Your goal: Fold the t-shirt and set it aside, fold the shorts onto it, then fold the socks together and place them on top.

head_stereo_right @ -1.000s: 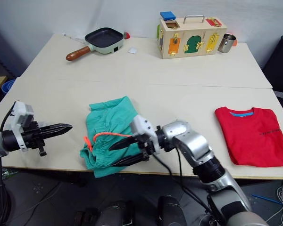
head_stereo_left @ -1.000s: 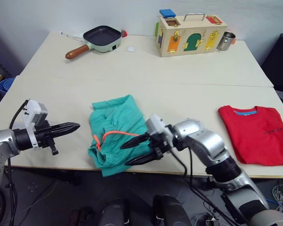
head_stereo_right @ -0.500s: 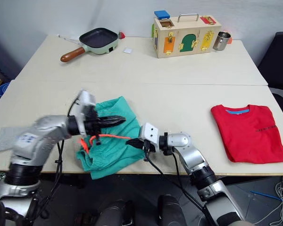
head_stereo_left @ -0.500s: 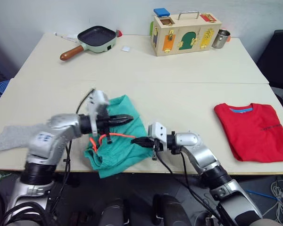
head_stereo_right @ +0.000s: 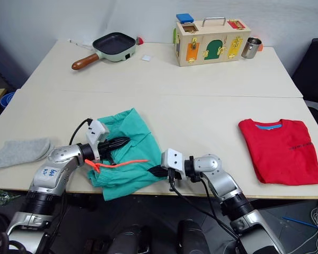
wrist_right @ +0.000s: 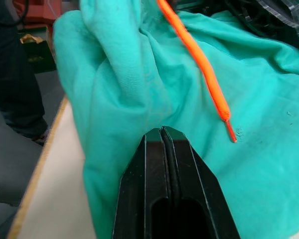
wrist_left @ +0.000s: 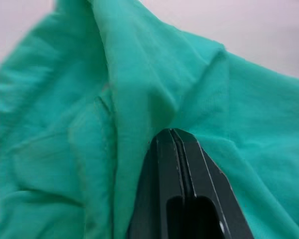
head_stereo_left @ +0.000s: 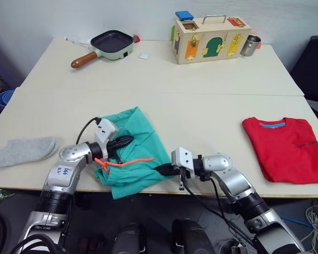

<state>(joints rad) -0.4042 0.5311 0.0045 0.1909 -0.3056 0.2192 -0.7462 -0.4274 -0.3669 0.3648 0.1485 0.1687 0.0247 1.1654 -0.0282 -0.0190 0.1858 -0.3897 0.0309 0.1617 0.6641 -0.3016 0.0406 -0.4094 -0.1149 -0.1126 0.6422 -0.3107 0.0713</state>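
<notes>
The teal shorts [head_stereo_left: 135, 151] lie crumpled at the table's front edge, with the orange drawstring [head_stereo_left: 126, 162] across them. My left gripper [head_stereo_left: 125, 141] is shut, and its tips [wrist_left: 172, 133] press into a fold on the shorts' left side. My right gripper [head_stereo_left: 162, 170] is shut on the shorts' right front edge; fabric rises from its tips [wrist_right: 162, 130]. The red t-shirt [head_stereo_left: 286, 149] lies folded at the right. The grey socks [head_stereo_left: 24, 150] lie flat at the front left, apart from both grippers.
At the back stand a dark frying pan [head_stereo_left: 113, 42] with a wooden handle, a wooden latch box [head_stereo_left: 209, 38] with a blue block [head_stereo_left: 184, 15] on top, and a metal cup [head_stereo_left: 250, 45]. A small white piece [head_stereo_left: 144, 54] lies near the pan. The shorts' front hem overhangs the table edge [head_stereo_left: 212, 193].
My left arm swung in from the left to the shorts, which uncovered the socks. My right gripper went from open to shut at the shorts' edge and sits lower. The camera shifted slightly.
</notes>
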